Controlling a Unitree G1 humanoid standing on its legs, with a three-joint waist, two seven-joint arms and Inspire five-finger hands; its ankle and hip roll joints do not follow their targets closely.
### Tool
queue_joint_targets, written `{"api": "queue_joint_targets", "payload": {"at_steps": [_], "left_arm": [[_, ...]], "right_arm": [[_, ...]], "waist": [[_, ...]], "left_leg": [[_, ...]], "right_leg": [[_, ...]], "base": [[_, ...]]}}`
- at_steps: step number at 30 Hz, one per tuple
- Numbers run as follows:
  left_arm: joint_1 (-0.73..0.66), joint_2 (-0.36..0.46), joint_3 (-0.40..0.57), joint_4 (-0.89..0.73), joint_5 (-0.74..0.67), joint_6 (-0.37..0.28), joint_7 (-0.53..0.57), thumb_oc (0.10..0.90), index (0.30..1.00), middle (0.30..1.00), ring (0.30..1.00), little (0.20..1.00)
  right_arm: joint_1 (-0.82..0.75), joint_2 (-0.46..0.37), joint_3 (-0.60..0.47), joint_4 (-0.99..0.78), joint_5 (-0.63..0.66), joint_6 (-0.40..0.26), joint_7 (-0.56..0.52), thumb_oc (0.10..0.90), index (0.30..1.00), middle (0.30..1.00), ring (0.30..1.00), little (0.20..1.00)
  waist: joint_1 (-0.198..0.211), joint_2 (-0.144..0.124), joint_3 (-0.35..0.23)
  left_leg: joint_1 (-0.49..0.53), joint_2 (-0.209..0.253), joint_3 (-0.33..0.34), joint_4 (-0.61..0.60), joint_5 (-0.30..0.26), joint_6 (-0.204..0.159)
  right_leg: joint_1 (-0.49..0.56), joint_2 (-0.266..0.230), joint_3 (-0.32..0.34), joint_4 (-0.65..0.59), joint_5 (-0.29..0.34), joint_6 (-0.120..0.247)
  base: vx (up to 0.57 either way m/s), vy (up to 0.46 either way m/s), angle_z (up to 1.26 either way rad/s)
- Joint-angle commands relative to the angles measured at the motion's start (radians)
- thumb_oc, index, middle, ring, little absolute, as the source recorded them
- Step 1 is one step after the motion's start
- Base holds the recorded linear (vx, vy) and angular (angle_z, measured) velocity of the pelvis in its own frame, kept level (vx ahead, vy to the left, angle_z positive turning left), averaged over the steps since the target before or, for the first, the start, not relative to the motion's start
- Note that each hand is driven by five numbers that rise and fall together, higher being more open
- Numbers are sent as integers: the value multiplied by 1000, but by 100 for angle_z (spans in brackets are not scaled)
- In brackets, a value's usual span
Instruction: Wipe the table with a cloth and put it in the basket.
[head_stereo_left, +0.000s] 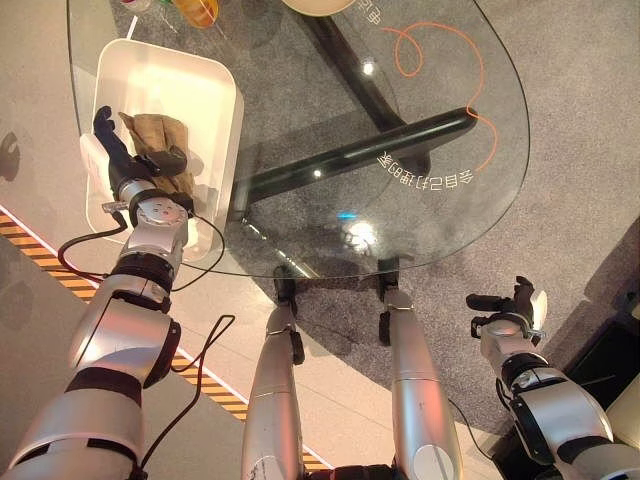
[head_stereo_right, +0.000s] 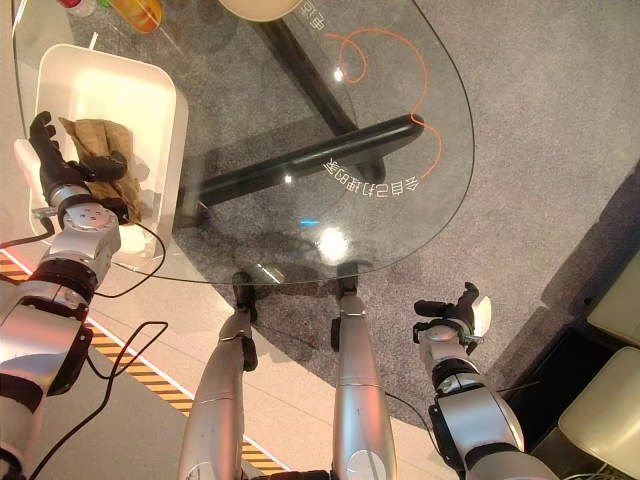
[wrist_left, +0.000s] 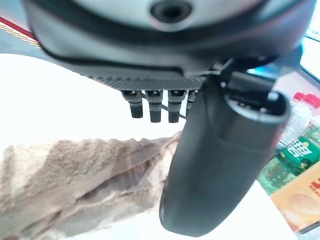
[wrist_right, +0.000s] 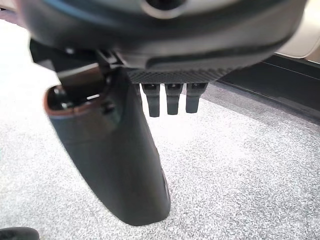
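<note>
L hand (head_stereo_left: 140, 165) reaches into white basket (head_stereo_left: 215, 85) at table's left edge — fingers straight, relaxed, just above brown cloth (head_stereo_left: 155, 135), not gripping. Cloth lies crumpled in basket. R hand (head_stereo_left: 510, 305) hangs low off table's near right edge, over grey carpet (head_stereo_left: 570, 130) — fingers extended, holding nothing. Round glass table (head_stereo_left: 440, 180), dark base beneath; bottles (wrist_left: 300, 125) beyond basket.

left hand (head_stereo_left: 140, 170): arm extended forward, fingers relaxed, spread | right hand (head_stereo_left: 510, 305): low at side, fingers straight
</note>
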Motion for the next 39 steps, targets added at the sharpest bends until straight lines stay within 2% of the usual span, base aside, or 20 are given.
{"api": "queue_joint_targets", "payload": {"at_steps": [1, 10, 14, 19, 22, 23, 26, 28, 35, 36, 39], "left_arm": [[-90, 112, 25, 29, 35, -55, 39, 800, 900, 900, 900, 900], [-86, 113, 31, 15, 26, -81, 52, 800, 900, 900, 900, 900], [-85, 121, 38, -20, 29, -135, 77, 800, 900, 900, 900, 900], [-49, 141, 58, -121, 46, -232, 112, 800, 900, 900, 900, 900], [-34, 155, 67, -171, 51, -249, 117, 800, 900, 900, 900, 900], [-14, 163, 77, -206, 60, -267, 126, 800, 900, 900, 900, 900], [4, 185, 95, -254, 61, -269, 125, 800, 900, 900, 900, 900], [36, 200, 119, -291, 54, -265, 102, 800, 900, 900, 900, 900], [227, 239, 207, -326, 36, -248, -18, 800, 900, 900, 900, 900], [278, 241, 231, -330, 33, -247, -41, 800, 900, 900, 900, 900], [374, 235, 277, -337, 30, -238, -76, 800, 900, 900, 900, 900]], "right_arm": [[34, -68, 22, 40, 8, -8, -38, 800, 900, 900, 900, 900], [40, -64, 20, 40, 11, -16, -40, 800, 900, 900, 900, 900], [49, -62, 16, 37, 13, -22, -38, 800, 900, 900, 900, 900], [84, -55, 4, 29, 16, -36, -28, 800, 900, 900, 900, 900], [97, -56, -6, 26, 14, -37, -22, 800, 900, 900, 900, 900], [113, -56, -12, 21, 18, -40, -21, 800, 900, 900, 900, 900], [130, -62, -32, 18, 12, -36, -5, 800, 900, 900, 900, 900], [156, -65, -53, 15, 11, -35, 20, 800, 900, 900, 900, 900], [301, -63, -101, 7, -20, -32, 127, 800, 900, 900, 900, 900], [338, -60, -111, 9, -26, -37, 148, 800, 900, 900, 900, 900], [389, -54, -127, 14, -45, -36, 173, 800, 900, 900, 900, 900]], "waist": [[10, -23, -25], [12, -24, -25], [14, -22, -25], [22, -19, -25], [29, -17, -25], [36, -17, -25], [46, -16, -25], [58, -15, -26], [92, -11, -167], [99, -10, -199], [105, -7, -245]], "left_leg": [[-50, -55, 5, 132, -94, 83], [-32, -59, 4, 122, -93, 84], [-13, -64, 2, 106, -85, 86], [69, -64, -7, 62, -79, 83], [123, -64, -11, 21, -68, 80], [169, -64, -11, -3, -70, 77], [239, -65, -10, -55, -52, 71], [325, -64, -6, -112, -42, 65], [512, -62, -20, -290, -1, 47], [545, -62, -19, -309, 0, 46], [601, -61, -19, -335, 2, 45]], "right_leg": [[27, 46, -33, -27, -11, -49], [43, 49, -30, -33, -8, -48], [61, 50, -26, -44, 1, -47], [135, 47, -21, -75, 7, -40], [184, 43, -24, -102, 15, -33], [229, 38, -32, -121, 12, -28], [300, 29, -46, -164, 26, -21], [384, 16, -61, -208, 34, -11], [587, -1, -94, -359, 54, 6], [626, -5, -102, -382, 54, 8], [689, -8, -114, -414, 58, 10]], "base": [[0, 0, 0], [0, 0, 0], [-32, -19, 1], [-41, -42, 2], [-50, -50, -1], [-56, -61, -3], [-60, -63, -1], [-34, -69, 1], [45, -43, 6], [48, -13, 8], [54, -4, 15]]}}
